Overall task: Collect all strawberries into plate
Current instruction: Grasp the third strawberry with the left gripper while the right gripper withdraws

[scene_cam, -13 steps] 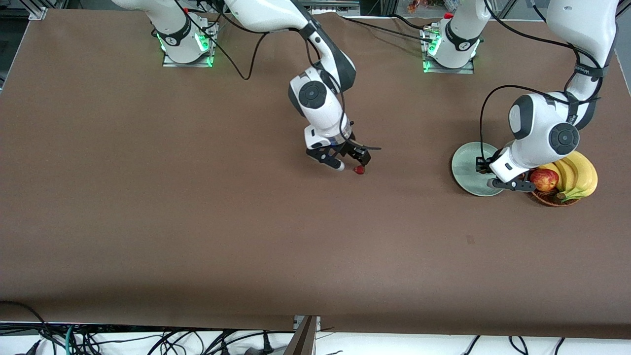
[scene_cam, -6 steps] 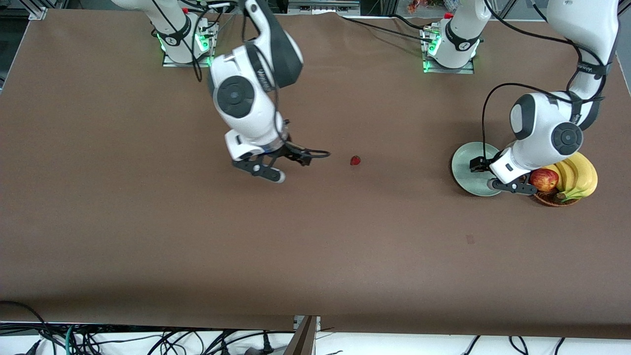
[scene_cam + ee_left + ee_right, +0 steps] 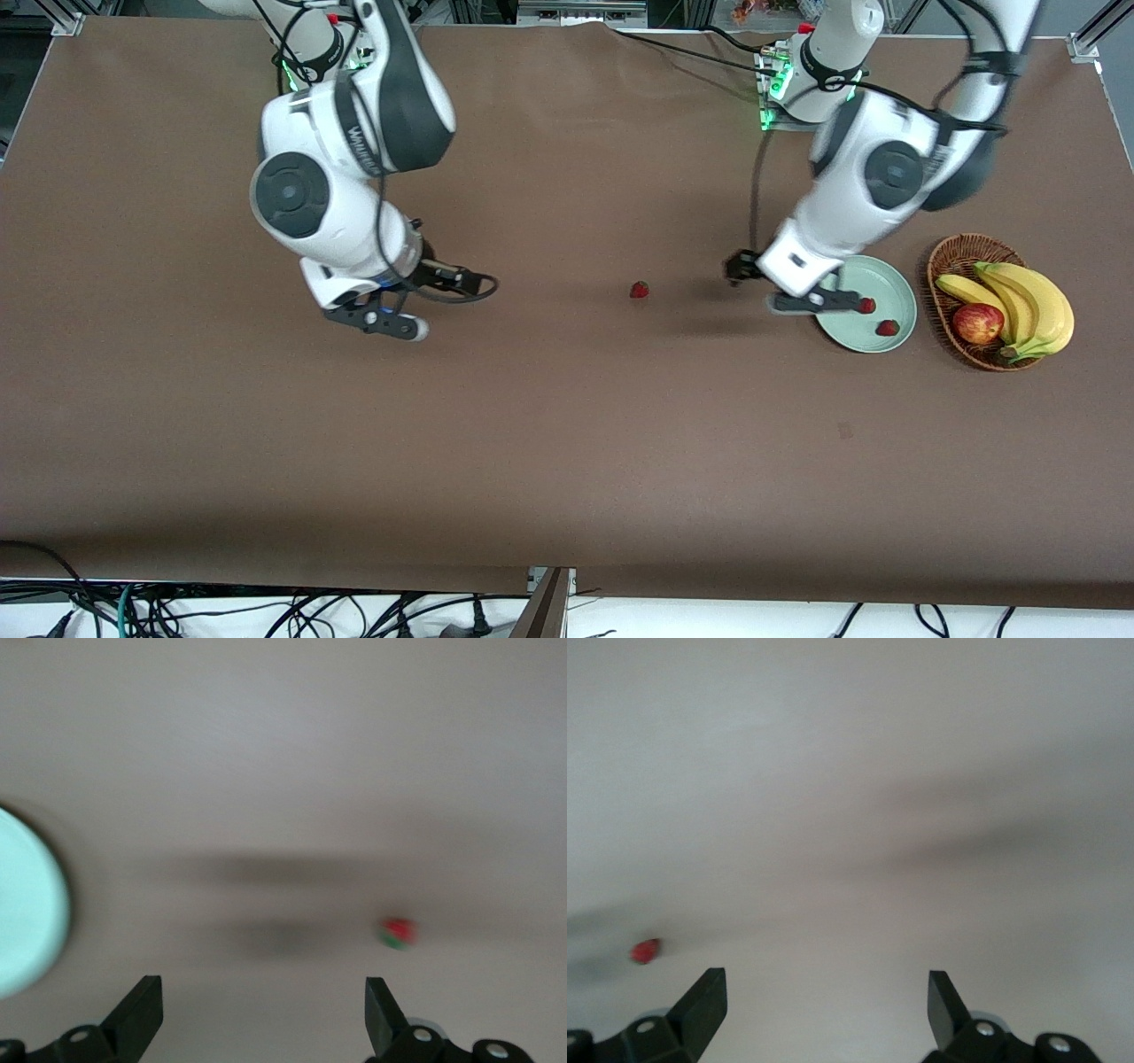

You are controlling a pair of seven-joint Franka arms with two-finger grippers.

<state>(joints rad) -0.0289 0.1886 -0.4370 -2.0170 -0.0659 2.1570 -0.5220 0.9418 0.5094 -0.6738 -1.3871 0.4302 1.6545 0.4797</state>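
Note:
One strawberry (image 3: 639, 290) lies alone on the brown table near its middle. It also shows as a red and green strawberry (image 3: 399, 933) in the left wrist view and as a small red strawberry (image 3: 646, 950) in the right wrist view. Two more strawberries (image 3: 866, 306) (image 3: 888, 328) lie on the pale mint plate (image 3: 879, 276), whose rim (image 3: 31, 904) edges the left wrist view. My left gripper (image 3: 784, 285) (image 3: 261, 992) hangs open and empty over the table, at the plate's edge on the side of the lone berry. My right gripper (image 3: 430, 306) (image 3: 824, 983) is open and empty, over bare table toward the right arm's end.
A brown wicker basket (image 3: 952, 252) with bananas (image 3: 1032, 306) and a red apple (image 3: 978, 322) stands beside the plate, toward the left arm's end. Cables hang along the table's near edge.
The right gripper has pulled away from the lone strawberry toward its own end of the table. The left gripper has swung off the plate toward the table's middle, uncovering two strawberries on it.

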